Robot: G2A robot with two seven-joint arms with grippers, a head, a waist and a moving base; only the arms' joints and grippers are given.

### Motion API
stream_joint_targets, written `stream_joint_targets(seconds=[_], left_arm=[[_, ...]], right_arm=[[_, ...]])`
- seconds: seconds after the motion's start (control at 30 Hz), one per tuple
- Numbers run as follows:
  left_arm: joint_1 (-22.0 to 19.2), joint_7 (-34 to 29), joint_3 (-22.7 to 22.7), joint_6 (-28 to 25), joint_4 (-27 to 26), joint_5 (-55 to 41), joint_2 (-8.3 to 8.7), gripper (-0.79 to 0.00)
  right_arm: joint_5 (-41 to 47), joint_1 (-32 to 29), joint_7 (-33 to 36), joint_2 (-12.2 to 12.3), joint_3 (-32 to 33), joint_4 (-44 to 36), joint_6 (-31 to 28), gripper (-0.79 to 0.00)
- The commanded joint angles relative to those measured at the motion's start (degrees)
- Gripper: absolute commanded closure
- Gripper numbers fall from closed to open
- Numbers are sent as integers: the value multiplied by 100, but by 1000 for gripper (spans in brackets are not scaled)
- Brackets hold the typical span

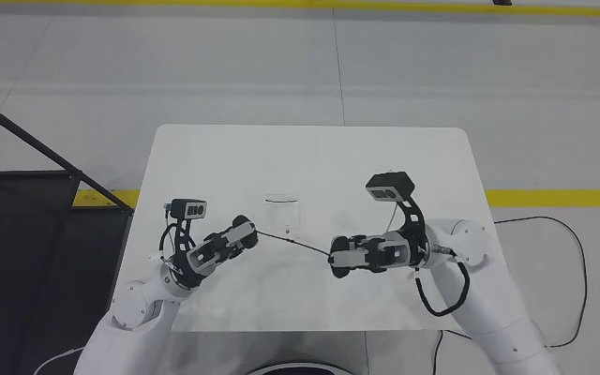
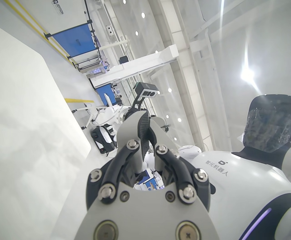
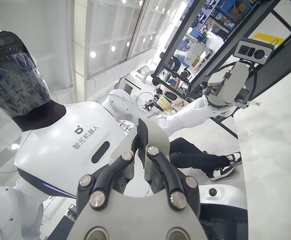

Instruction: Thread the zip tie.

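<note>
From above, the zip tie point(image 1: 292, 241) is seen stretched over the surface point(image 1: 422, 159), clamped between the left gripper point(image 1: 249, 229) and right gripper point(image 1: 335, 258). In the left wrist view the fingers point(image 2: 142, 127) are pressed together; likewise in the right point(image 3: 142, 136). Threading seems unstarted: the ends must be brought together and aligned.

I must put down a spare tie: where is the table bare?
Bare: the table beyond the clear bag, and its near strip before the tie. Crowded: the middle, where left pincer and right pincer hold the tie.

Bright ceiling lamps point(image 2: 143, 15), streaky glare point(image 2: 247, 73)
</note>
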Motion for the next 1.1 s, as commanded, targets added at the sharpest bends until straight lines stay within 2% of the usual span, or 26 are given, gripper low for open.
stream_joint_targets(seconds=[0.0,0.37,0.6,0.63,0.7,0.87,1.07], left_arm=[[-1,-1,2,-5,7,-3,2,0],[-13,-11,14,-37,33,-29,16,0],[-28,67,17,9,34,-39,21,0],[-30,85,11,8,31,-50,22,-40],[-22,75,-2,18,19,-153,24,-299],[14,-113,-85,78,0,-435,43,-354],[27,-212,-113,84,4,-508,53,-339]], right_arm=[[40,-19,19,4,24,-16,20,0],[127,-70,106,-5,101,-78,106,0],[-36,139,566,-18,-61,212,567,0],[-52,187,581,-27,-96,267,582,0],[-106,268,598,-45,-173,358,599,0],[-195,429,639,-78,-317,552,641,0],[-247,549,633,-107,-434,693,635,0]])
